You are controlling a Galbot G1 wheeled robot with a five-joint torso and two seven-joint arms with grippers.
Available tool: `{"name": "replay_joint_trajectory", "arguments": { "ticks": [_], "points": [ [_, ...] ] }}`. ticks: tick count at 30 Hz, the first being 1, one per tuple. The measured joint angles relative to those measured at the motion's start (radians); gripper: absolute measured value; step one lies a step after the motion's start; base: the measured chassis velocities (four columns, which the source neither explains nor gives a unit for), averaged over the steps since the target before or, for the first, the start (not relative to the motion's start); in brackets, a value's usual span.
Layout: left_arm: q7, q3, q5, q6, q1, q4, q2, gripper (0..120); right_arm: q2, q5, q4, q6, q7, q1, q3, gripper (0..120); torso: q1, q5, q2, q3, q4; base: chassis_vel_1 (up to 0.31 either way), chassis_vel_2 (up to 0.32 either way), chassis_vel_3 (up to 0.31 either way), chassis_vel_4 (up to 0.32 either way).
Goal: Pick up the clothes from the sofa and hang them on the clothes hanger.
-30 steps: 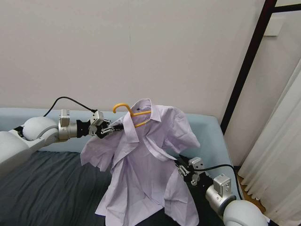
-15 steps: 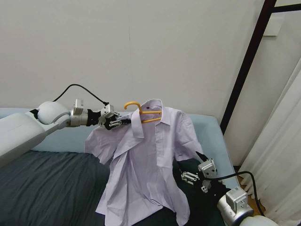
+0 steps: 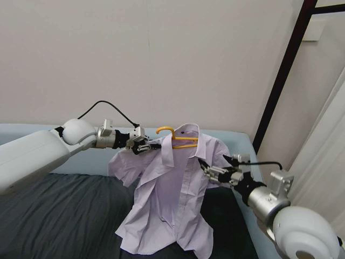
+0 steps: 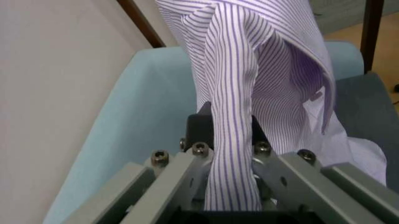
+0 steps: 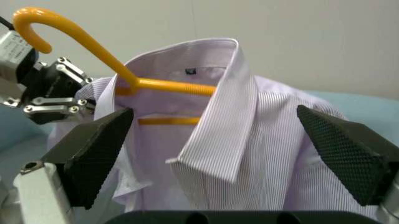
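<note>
One shirt (image 3: 172, 205), pinched in left tool (image 3: 148, 145); right tool (image 3: 213, 172) spread wide facing hanger (image 5: 168, 86).

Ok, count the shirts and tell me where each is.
1: a lilac striped shirt on the yellow hanger, held above the sofa by the left gripper. More could lie hidden behind it.

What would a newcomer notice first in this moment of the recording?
First comes the pale purple striped shirt hanging on a yellow hanger, held in the air above the sofa. The left pincer is shut on the shirt's shoulder beside the hanger's hook. The right pincer stands open at the shirt's other side, facing its collar.
</note>
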Motion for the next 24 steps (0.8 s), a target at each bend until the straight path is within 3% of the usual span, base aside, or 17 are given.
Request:
{"name": "replay_joint_trajectory", "arguments": {
  "ticks": [10,24],
  "points": [
    [0.000,0.013,-0.001,0.005,-0.004,0.000,-0.031,1,-0.011,-0.043,-0.020,-0.115,0.063,0.085,-0.085,99,0.000,0.0001,0.000,0.000,0.0005,0.000,0.000,0.000,0.000],
    [0.083,0.034,-0.105,0.051,-0.011,0.009,-0.027,1,-0.003,-0.077,-0.048,-0.163,0.105,0.084,-0.129,52,0.000,0.0002,0.000,0.000,0.0005,0.000,0.000,0.000,0.000]
  ]
}}
